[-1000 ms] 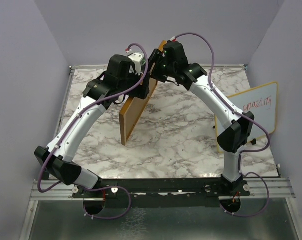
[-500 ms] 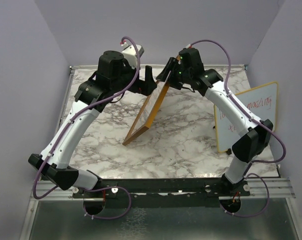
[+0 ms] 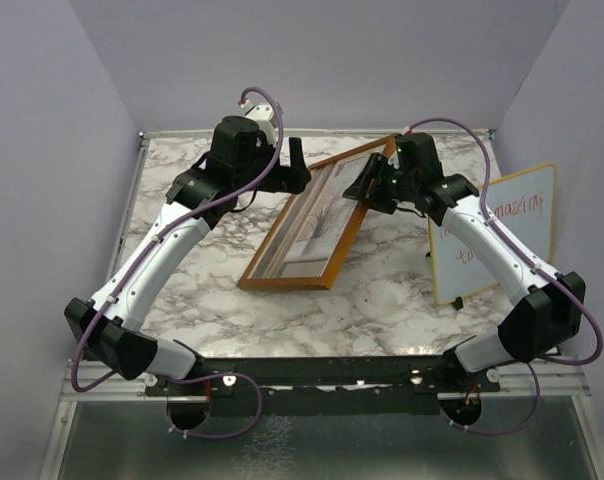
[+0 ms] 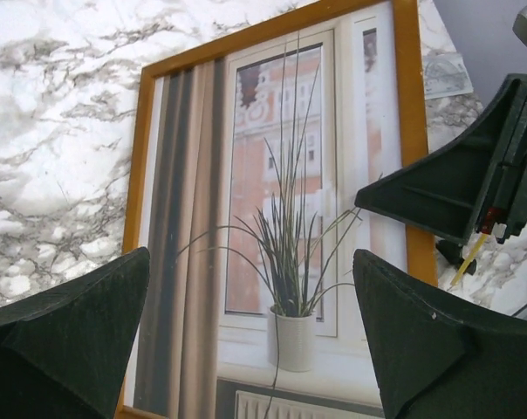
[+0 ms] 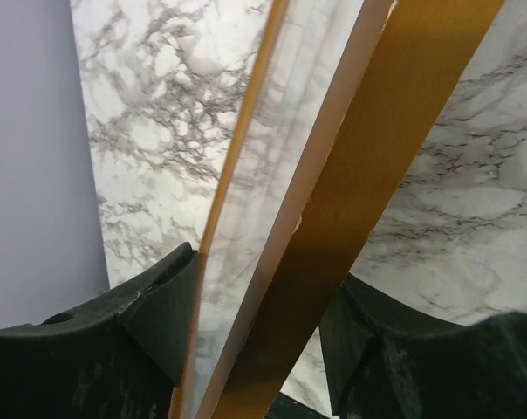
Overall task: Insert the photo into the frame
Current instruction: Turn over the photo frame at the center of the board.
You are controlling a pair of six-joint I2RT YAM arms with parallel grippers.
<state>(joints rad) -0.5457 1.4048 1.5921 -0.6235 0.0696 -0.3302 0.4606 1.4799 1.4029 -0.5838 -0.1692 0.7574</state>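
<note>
The frame (image 3: 291, 285) has a thin orange-brown rim. It leans face up, near edge on the marble table (image 3: 382, 300) and far right corner raised. The photo (image 3: 312, 228) shows inside it: curtains, a window, a grassy potted plant. My right gripper (image 3: 374, 183) is closing on the raised corner, and in the right wrist view its fingers (image 5: 159, 305) are on both sides of the rim (image 5: 377, 157). My left gripper (image 3: 299, 170) hovers open over the frame's far left side. In the left wrist view the left gripper (image 4: 250, 256) spreads wide above the photo (image 4: 281, 175), touching nothing.
A yellow-rimmed whiteboard (image 3: 502, 235) with red handwriting leans against the right wall, close behind my right arm. Purple walls close in the table on the left, back and right.
The frame has swung from standing on edge, brown back showing, to leaning face up with the photo showing. My right gripper carried its top edge rightward and down. My left gripper opened a little wider.
</note>
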